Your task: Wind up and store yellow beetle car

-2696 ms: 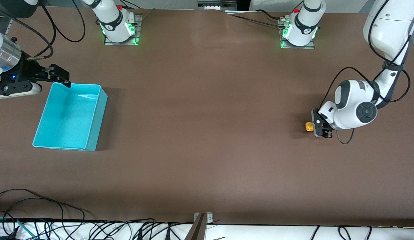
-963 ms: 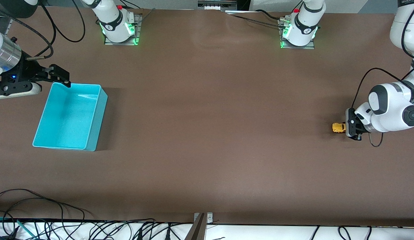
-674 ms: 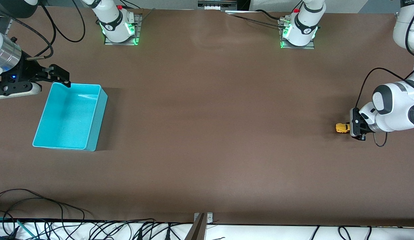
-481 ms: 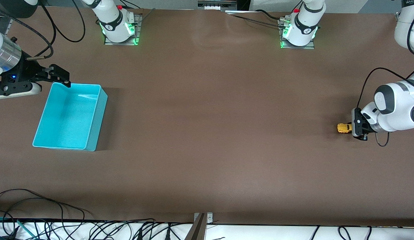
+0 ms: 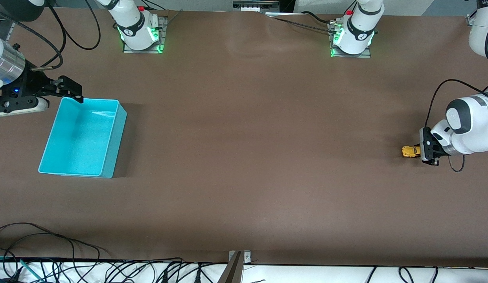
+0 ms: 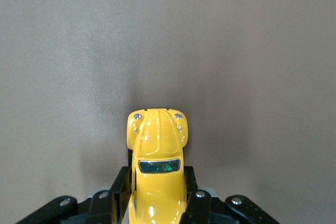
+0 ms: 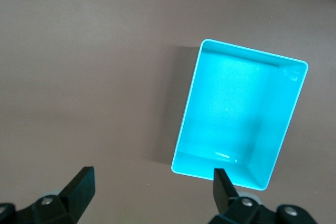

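Note:
The yellow beetle car [image 5: 411, 151] sits low on the brown table at the left arm's end, its nose pointing toward the table's middle. My left gripper [image 5: 420, 151] is shut on the car's rear half; in the left wrist view the black fingers [image 6: 118, 192] press both sides of the yellow beetle car [image 6: 157, 166]. My right gripper [image 5: 72, 91] waits open over the table beside a corner of the turquoise bin [image 5: 114, 137], holding nothing. In the right wrist view its fingertips [image 7: 84, 182] stand wide apart, one over bare table and one at the turquoise bin's near edge.
The bin's inside shows nothing in it. Both arm bases [image 5: 139, 33] stand along the table edge farthest from the front camera. Cables [image 5: 51, 243] lie at the edge nearest the camera.
The left gripper has dragged the car along the table toward the left arm's end, away from the bin. The right arm has not moved.

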{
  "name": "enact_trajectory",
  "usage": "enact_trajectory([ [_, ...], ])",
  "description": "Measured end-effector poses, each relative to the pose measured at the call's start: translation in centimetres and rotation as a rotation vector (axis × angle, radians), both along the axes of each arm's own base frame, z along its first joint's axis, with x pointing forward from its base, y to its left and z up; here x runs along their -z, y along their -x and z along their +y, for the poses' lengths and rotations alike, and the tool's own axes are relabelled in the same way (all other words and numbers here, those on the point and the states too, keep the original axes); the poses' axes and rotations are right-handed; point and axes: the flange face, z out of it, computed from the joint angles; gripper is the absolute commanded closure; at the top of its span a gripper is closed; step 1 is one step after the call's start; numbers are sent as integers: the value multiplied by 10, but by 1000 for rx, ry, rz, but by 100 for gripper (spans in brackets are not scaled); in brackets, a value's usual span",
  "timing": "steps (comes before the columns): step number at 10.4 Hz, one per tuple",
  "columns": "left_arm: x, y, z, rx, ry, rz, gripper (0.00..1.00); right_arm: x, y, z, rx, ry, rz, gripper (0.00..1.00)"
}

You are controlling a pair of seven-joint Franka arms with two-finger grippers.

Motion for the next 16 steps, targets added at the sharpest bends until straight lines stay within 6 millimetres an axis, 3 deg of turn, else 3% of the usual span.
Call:
enact_trajectory([
  [1, 0, 0, 2, -2, 0, -1, 95, 0, 0, 0, 0, 0, 0, 0],
  [2, 0, 0, 3, -4, 0, -3, 72, 0, 0, 0, 0, 0, 0, 0],
  [3, 0, 1, 3, -4, 0, -3, 1, 0, 0, 0, 0, 0, 0, 0],
  [7, 17, 10, 20, -36, 13, 16, 0, 0, 0, 0, 0, 0, 1, 0],
  [9, -1, 7, 13, -26, 26, 57, 0, 0, 0, 0, 0, 0, 1, 0],
  [12, -47, 3, -5, -21, 25, 94, 0, 0, 0, 0, 0, 0, 1, 0],
  [16, -78, 1, -23, -81, 13, 123, 0, 0, 0, 0, 0, 0, 1, 0],
])
